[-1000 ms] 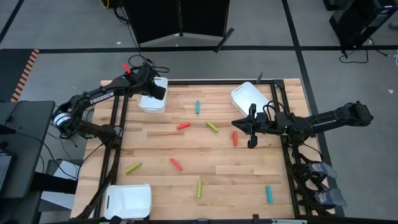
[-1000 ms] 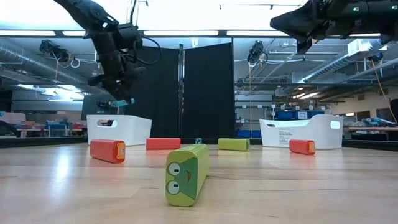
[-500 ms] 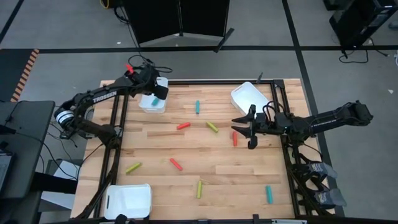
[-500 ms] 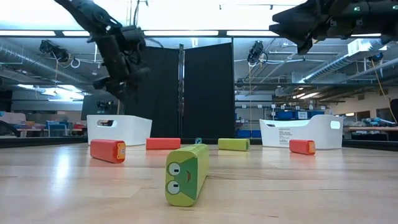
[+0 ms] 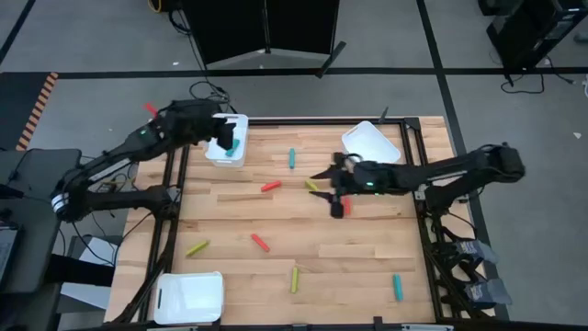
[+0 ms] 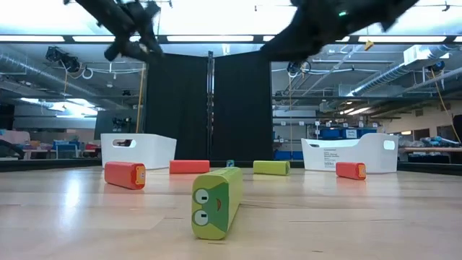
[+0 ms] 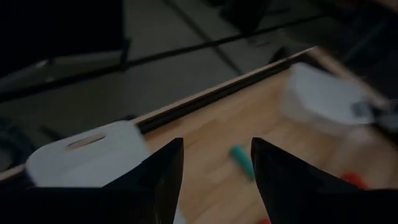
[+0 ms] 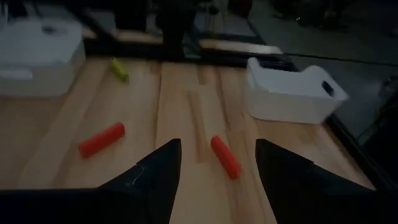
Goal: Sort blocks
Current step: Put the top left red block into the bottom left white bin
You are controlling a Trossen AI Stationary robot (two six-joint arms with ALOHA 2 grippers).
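Small stick-like blocks lie flat on the wooden table: teal (image 5: 292,158), red (image 5: 270,187), yellow-green (image 5: 313,187), red (image 5: 260,242), yellow-green (image 5: 196,247) and others near the front. One teal block (image 5: 233,144) lies in the far-left white tray (image 5: 226,154). My left gripper (image 5: 223,136) hangs open over that tray, holding nothing; its wrist view shows its fingers (image 7: 155,180) apart with the tray's rim (image 7: 87,158) below. My right gripper (image 5: 319,184) is open above the table's middle, pointing toward the left edge, high above the yellow-green block. Two red blocks (image 8: 101,139), (image 8: 225,155) lie ahead of it.
A second white tray (image 5: 372,142) stands at the far right, a third (image 5: 190,296) at the near-left corner. In the low view a yellow-green block (image 6: 216,202) lies closest to the near edge. Dark frame rails run along the table's left and right edges.
My left gripper has opened and let go of the teal block, which now lies in the far-left tray; the gripper has risen. My right gripper has opened and moved toward the table's left, past the red block to high above the yellow-green one.
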